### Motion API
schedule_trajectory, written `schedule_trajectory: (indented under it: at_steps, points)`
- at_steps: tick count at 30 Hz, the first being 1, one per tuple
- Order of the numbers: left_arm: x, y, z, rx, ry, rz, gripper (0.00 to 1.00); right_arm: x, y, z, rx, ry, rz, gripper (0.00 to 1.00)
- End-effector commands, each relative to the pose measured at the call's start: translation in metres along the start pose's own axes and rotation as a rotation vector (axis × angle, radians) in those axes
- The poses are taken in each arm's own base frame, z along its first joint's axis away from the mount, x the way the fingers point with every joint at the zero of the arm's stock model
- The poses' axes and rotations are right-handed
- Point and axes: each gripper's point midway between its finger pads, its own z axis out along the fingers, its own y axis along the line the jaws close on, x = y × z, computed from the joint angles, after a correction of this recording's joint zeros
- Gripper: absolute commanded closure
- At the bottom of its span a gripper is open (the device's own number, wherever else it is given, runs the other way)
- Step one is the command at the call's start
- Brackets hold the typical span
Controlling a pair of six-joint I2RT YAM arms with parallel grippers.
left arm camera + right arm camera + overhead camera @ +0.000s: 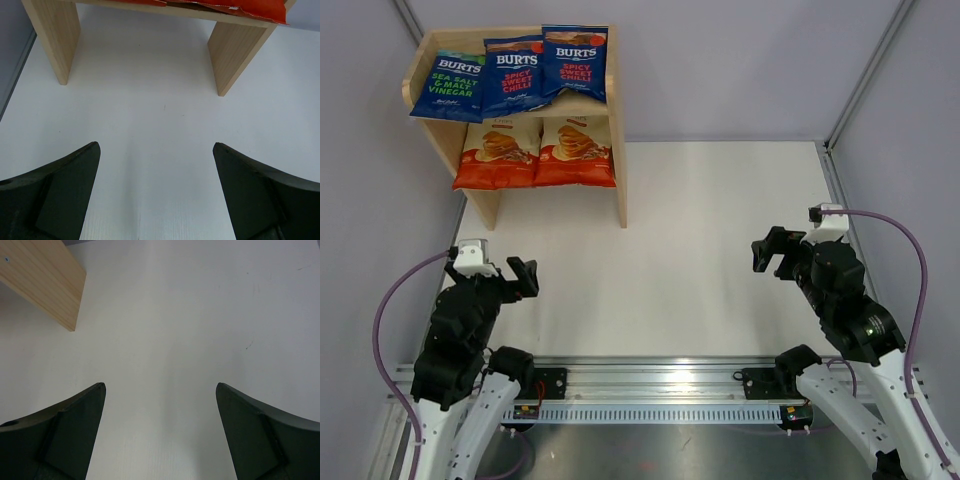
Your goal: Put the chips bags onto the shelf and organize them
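Note:
The wooden shelf (618,150) stands at the far left of the table. Three dark blue BURTS bags lean on its upper tier: a green-lettered one (449,86) at left, and two red-lettered ones (514,76) (575,62). Two cream bags with red-orange bottoms (497,155) (575,152) lean on the lower tier. My left gripper (518,274) is open and empty near the front left. My right gripper (769,251) is open and empty at the right. In the left wrist view the shelf legs (52,35) and a bag's orange edge (250,9) show ahead.
Grey walls close in the table on the left, back and right. A metal rail (660,385) with the arm bases runs along the near edge. In the right wrist view a shelf side panel (42,280) shows at upper left.

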Motion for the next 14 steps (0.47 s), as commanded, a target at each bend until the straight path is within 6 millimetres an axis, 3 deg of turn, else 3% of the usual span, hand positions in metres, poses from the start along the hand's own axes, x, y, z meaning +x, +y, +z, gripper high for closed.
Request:
schedule_trajectory:
  at_steps: [1, 14]
  points:
    - [-0.012, -0.0006, 0.0004, 0.004, -0.055, 0.007, 0.01, -0.0158, 0.0062, 0.0007, -0.019, -0.06, 0.034, 0.0]
    - [-0.0114, 0.0, 0.0018, -0.002, -0.05, 0.008, 0.01, -0.0193, 0.0035, 0.0007, 0.0, -0.069, 0.036, 0.01]
